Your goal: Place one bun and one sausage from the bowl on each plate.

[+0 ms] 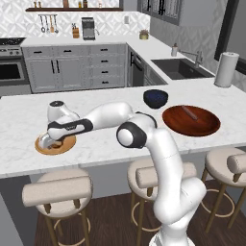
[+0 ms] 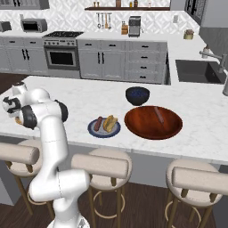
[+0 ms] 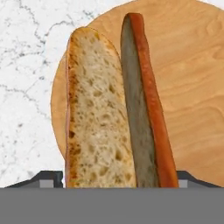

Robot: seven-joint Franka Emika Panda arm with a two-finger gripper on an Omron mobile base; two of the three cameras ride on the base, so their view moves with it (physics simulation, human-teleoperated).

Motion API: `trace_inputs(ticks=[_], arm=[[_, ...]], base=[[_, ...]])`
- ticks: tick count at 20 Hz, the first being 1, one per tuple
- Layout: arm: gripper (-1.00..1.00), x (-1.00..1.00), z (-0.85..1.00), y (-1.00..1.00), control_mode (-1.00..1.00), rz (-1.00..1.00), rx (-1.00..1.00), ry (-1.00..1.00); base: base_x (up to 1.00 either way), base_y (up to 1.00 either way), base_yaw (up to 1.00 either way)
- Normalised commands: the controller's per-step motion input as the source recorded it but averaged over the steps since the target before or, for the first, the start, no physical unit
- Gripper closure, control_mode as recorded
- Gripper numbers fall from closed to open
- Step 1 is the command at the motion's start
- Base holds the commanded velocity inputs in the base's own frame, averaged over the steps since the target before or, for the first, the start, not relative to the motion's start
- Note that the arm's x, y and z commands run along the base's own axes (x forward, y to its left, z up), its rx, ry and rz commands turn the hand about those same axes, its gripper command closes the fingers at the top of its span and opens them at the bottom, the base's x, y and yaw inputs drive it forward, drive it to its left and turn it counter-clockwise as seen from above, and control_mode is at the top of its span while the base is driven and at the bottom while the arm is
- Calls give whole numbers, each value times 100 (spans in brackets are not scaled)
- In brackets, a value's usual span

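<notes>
- In the left base view the gripper [image 1: 48,140] is pressed low over the wooden plate [image 1: 67,144], and the hand hides whatever lies on that plate.
- In the right base view the same hand sits at the far left edge, partly behind the arm's own joints, so its fingers cannot be made out there.
- The hand view shows a long pale bun [image 3: 94,118] lying on the wooden plate [image 3: 192,87], its lower end hidden behind the gripper's grey body.
- The finger tips [image 3: 48,178] stand just outside the bun and the sausage beside it, one on either side; the jaws look spread wide, but whether they touch the food is hard to say.
- On the blue-grey plate [image 2: 103,132] lie a sausage [image 2: 98,124] and a golden bun [image 2: 110,123], side by side.
- Another sausage [image 2: 158,115] rests in the brown bowl [image 2: 153,130].
</notes>
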Motion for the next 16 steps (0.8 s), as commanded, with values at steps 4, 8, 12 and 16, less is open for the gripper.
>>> trace_inputs(ticks=[4,8,12,16], arm=[[-100,0,18,-7,-100,0,0,0],[-100,-25,52,-28,-100,0,0,-4],[-100,-73,54,-68,-100,0,1,-7],[-100,-70,27,-96,-100,0,0,-4]], base=[[0,0,0],[0,0,0],[0,0,0],[0,0,0]])
